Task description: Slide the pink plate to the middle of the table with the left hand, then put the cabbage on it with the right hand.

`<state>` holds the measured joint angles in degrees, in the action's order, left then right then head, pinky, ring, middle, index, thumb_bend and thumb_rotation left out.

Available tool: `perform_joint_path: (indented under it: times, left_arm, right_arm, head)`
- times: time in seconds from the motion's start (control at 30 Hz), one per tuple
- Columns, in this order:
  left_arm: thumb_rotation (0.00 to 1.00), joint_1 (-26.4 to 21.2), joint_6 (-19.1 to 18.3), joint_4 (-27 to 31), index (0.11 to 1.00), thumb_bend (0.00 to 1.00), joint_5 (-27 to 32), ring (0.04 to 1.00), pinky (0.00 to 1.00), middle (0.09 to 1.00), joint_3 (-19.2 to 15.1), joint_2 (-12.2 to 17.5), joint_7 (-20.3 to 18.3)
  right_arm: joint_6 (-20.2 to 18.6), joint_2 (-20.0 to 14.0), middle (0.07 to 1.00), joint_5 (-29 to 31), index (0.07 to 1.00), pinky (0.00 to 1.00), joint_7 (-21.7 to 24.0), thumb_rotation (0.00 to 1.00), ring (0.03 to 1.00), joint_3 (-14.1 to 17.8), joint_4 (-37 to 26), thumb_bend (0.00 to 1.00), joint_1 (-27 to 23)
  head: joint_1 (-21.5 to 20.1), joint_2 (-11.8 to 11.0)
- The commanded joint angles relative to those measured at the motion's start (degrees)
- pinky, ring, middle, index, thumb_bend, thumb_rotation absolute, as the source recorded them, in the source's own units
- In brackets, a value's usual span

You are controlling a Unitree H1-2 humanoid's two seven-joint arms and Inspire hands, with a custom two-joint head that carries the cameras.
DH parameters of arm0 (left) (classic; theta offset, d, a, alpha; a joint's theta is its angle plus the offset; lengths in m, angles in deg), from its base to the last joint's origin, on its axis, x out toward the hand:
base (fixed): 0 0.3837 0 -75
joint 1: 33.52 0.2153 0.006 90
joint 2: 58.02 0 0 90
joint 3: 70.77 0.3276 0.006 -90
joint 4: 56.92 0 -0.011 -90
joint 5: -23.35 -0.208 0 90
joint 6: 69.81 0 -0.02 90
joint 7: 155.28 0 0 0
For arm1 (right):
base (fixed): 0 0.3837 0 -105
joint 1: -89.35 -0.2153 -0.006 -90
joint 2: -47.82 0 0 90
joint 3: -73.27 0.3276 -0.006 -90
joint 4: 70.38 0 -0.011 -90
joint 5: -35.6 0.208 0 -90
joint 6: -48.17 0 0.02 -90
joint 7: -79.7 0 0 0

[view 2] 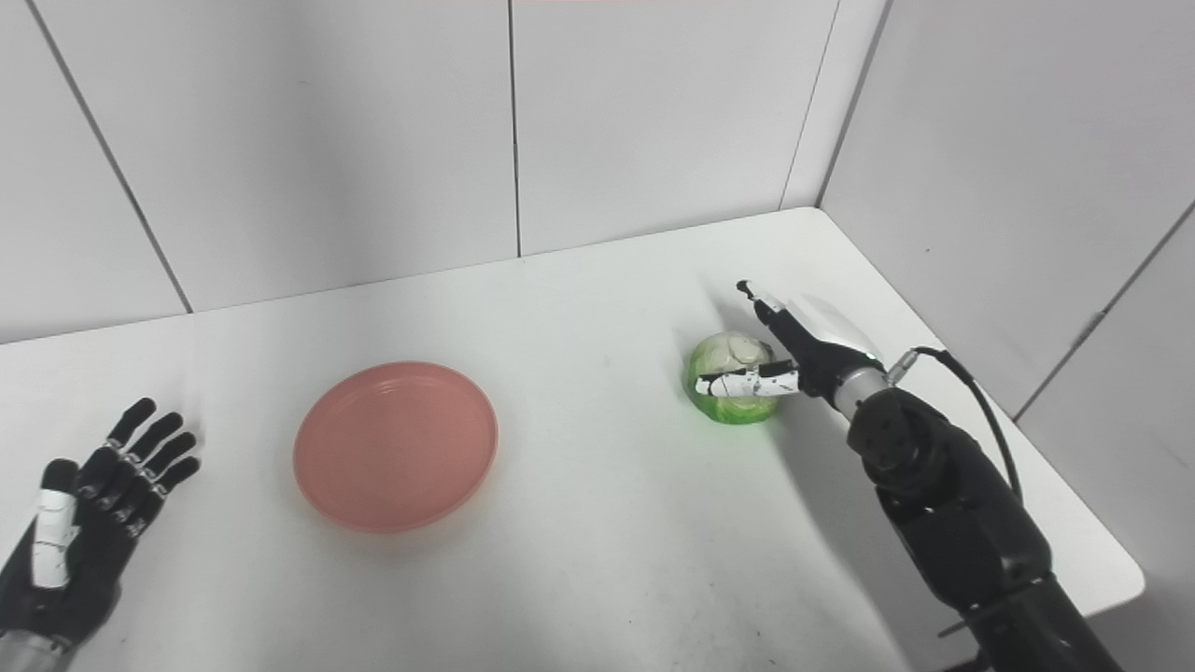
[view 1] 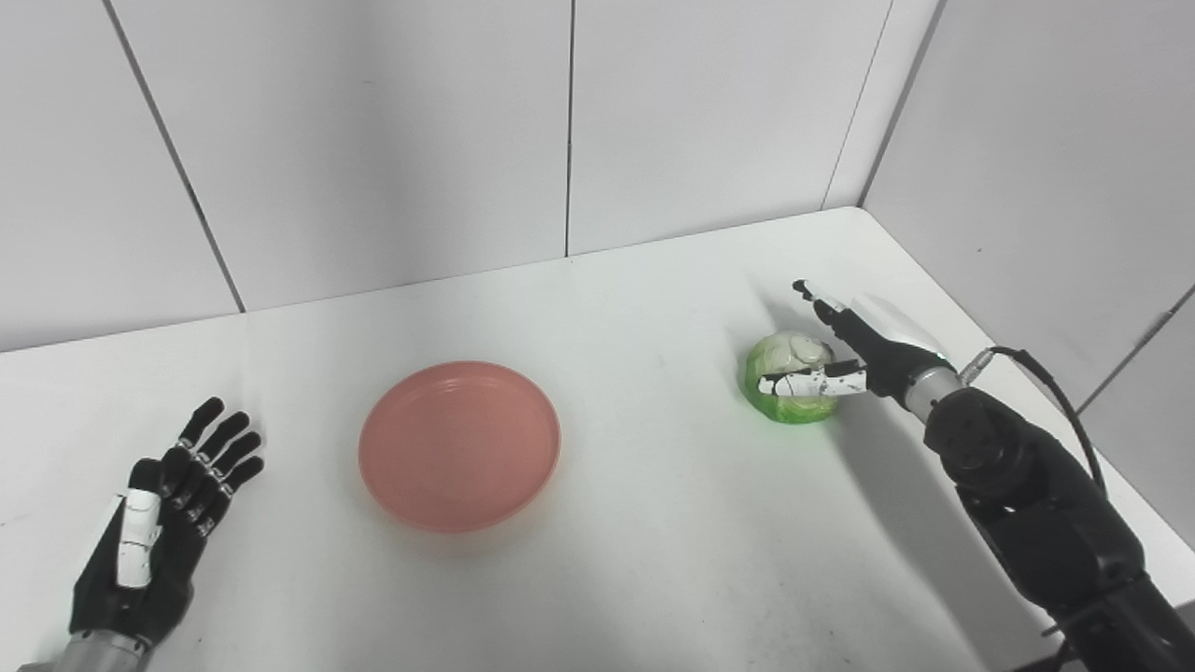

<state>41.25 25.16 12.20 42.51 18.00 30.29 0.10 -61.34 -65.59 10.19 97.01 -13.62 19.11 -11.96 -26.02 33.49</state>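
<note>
Right of the pink plate (view 1: 459, 445), the right hand (view 1: 845, 359) seems to cup the cabbage (view 1: 789, 380) (counter's (view 2: 1111, 569) near-right corner shows only in the right eye view), while the left hand (view 1: 163, 518) lies spread, empty.

Pink, green, black and white on a pale table

The round plastic plate (view 1: 459, 446) is a plain salmon pink with no pattern. The small round cabbage (view 1: 790, 378) is bright translucent green at its base, fading to creamy white with faint veins on top. Both robot hands, the left hand (view 1: 159, 532) and the right hand (view 1: 854, 350), are black with white panels; the right hand's thumb is white with black specks. The matte tabletop (view 1: 653, 523) and panelled walls (view 1: 373, 140) are plain white, the walls crossed by thin dark seams.
</note>
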Motion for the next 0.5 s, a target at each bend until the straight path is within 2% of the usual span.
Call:
perform_joint_path:
  times: [0.0,0.3,0.47]
  left_arm:
    - [0.89,3.2,-4.7,-2.4,0.918,0.87,-1.7,0.912,0.90,0.924,0.6,0.5,1.0]
    - [0.91,2.6,-3.6,-3.8,0.936,0.87,-2.5,0.921,0.91,0.937,1.4,1.0,0.1]
    - [0.91,2.7,-4.0,-3.4,0.937,0.87,-2.6,0.923,0.92,0.940,1.6,1.1,0.1]
  right_arm:
    - [0.5,-1.6,0.962,0.3,0.974,0.86,-0.8,0.58,0.947,0.3,-0.2,1.00,-2.2]
    - [-0.5,-1.1,0.959,2.0,0.959,0.86,0.2,0.48,0.938,-0.8,2.0,1.00,-3.5]
    - [-3.8,-1.8,0.963,0.5,0.943,0.85,1.0,0.38,0.942,-2.3,1.6,1.00,-3.9]
  head:
    - [0.1,0.1]
    - [0.3,0.5]
    - [0.3,0.6]
